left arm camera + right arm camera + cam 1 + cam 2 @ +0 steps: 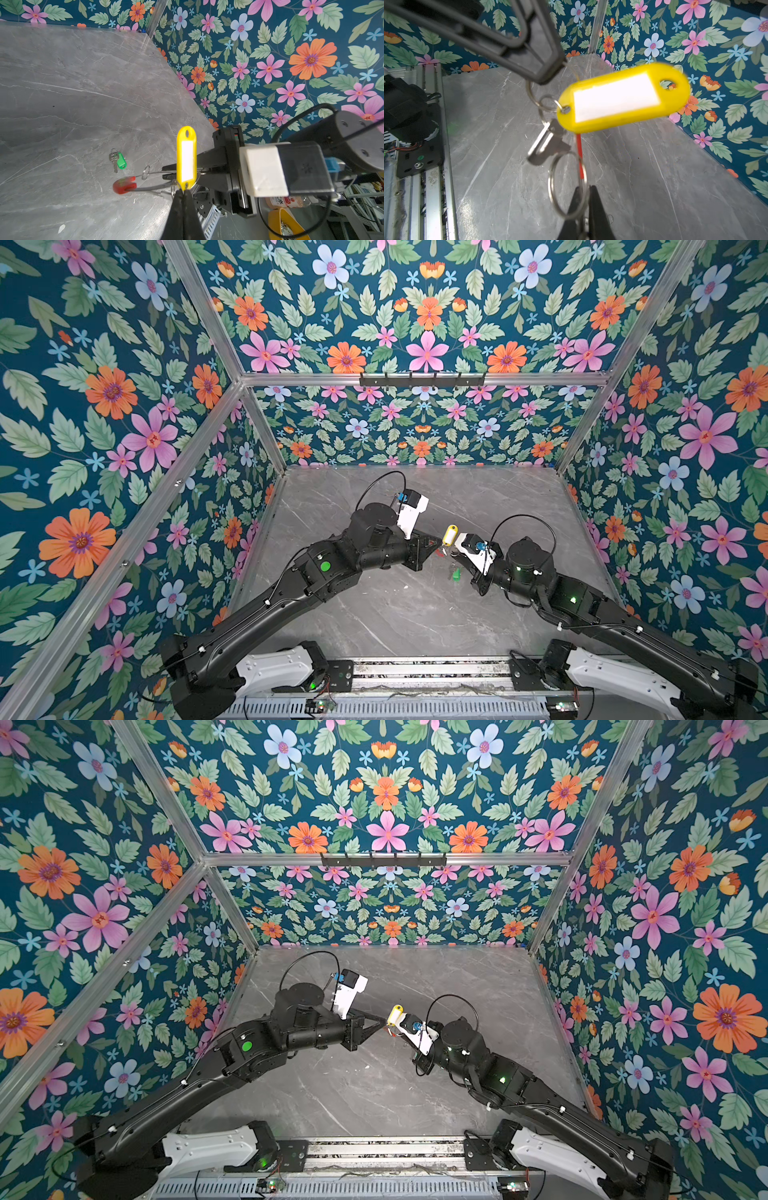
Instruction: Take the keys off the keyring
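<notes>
1. Left gripper (pixel 182 194): pinched shut on the split ring (pixel 528 92) of the yellow-tagged key (pixel 546 143).
2. Right gripper (pixel 584 195): clamped on the keyring (pixel 124 185), just right of centre in both top views.
3. Writing: the yellow tag's insert shows plain white.
4. Count: two keys. The green-tagged key (pixel 117 160) lies on the table (pixel 62 93), apart from the keyring.

Here we are in a robot lab cell: floral-papered panels (pixel 104 406) on aluminium framing (pixel 291 379), grey marble-look table (pixel 415 614), cluttered shelving (pixel 363 197) beyond.

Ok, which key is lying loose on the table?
The green-tagged key: it lies alone on the grey table. The yellow-tagged key hangs in the air, off the table.
</notes>
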`<state>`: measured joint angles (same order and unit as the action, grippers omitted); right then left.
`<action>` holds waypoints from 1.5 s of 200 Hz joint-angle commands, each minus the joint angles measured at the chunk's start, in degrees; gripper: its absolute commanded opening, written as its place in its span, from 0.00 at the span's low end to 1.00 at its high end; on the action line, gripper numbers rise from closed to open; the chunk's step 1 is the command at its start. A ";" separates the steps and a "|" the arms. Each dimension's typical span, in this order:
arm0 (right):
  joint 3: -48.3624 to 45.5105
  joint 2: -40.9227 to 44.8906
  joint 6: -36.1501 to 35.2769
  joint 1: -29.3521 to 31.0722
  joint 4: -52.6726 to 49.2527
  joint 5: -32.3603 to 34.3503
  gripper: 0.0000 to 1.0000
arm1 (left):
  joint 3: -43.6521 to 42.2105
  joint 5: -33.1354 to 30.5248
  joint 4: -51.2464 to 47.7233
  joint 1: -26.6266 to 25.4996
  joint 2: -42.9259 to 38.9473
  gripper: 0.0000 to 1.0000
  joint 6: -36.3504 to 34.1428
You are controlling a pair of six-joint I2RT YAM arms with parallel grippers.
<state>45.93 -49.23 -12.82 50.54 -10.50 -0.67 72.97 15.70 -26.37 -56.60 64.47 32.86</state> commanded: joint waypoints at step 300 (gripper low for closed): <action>-3.45 11.41 18.40 -9.50 2.82 -13.05 0.51 | 16.85 -1.44 -26.35 0.31 13.41 0.00 -19.03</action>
<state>41.85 -36.97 3.18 42.81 -6.72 -2.72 89.17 14.87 -49.25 -56.27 77.41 21.89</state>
